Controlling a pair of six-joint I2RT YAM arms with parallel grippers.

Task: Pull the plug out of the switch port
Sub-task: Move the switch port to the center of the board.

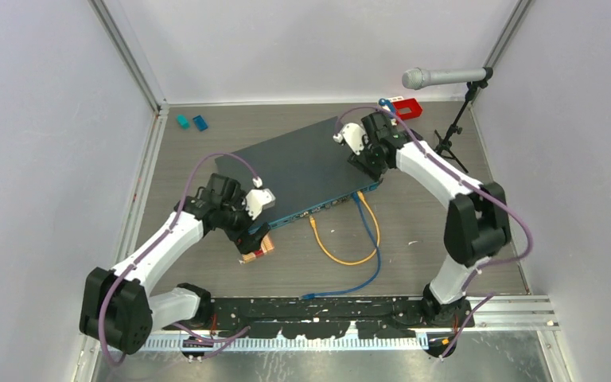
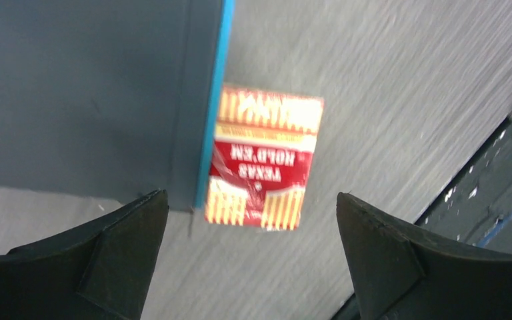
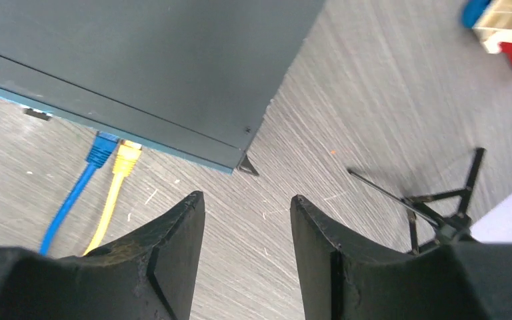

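The switch lies askew on the tabletop with blue plug and yellow plug seated side by side in its front edge; left pincer and right pincer are both spread and empty, so recommend the right nips one plug's body and draws straight out while the left braces the switch

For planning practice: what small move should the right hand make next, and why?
Probably shift the open right hand along the dark grey switch box toward the blue plug and yellow plug: both sit in its teal edge, and the hand is empty.
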